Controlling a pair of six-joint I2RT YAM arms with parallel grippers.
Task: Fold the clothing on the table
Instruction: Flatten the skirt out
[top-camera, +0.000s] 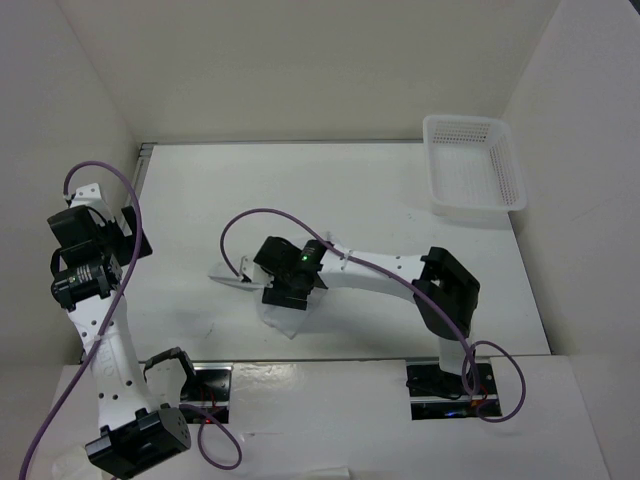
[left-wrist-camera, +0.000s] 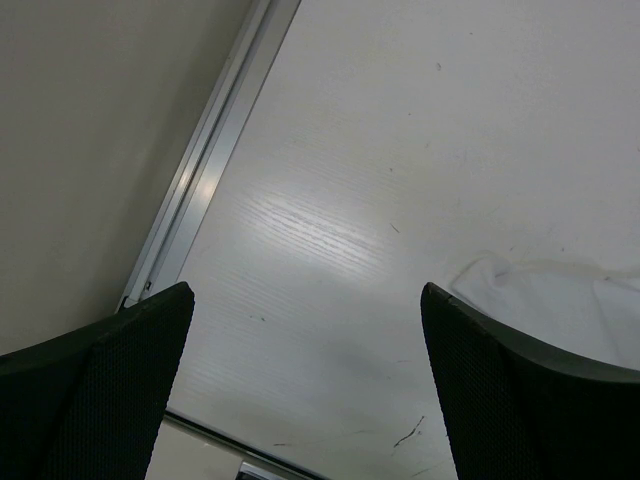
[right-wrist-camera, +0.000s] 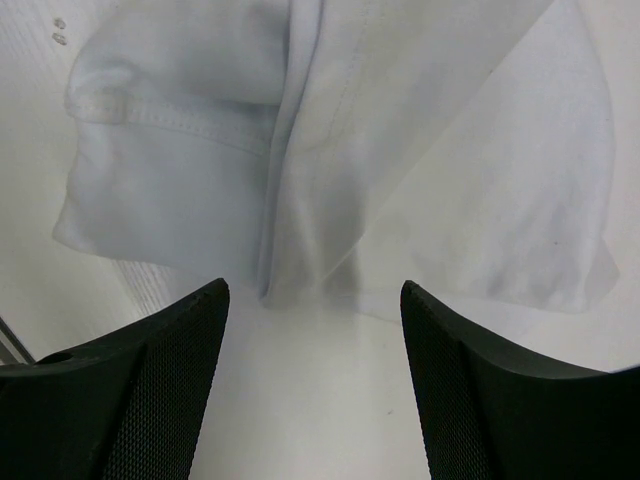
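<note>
Clothing (top-camera: 287, 318) bunched in loose folds on the table (top-camera: 350, 190), near the front middle, partly hidden beneath the right gripper (right-wrist-camera: 315, 300) — jaws apart, nothing between them, stitched hem just beyond the tips. Left gripper (left-wrist-camera: 305, 300) spread wide over bare tabletop by the left rail — holding nothing. Basket (top-camera: 475, 165) at the far right corner.
</note>
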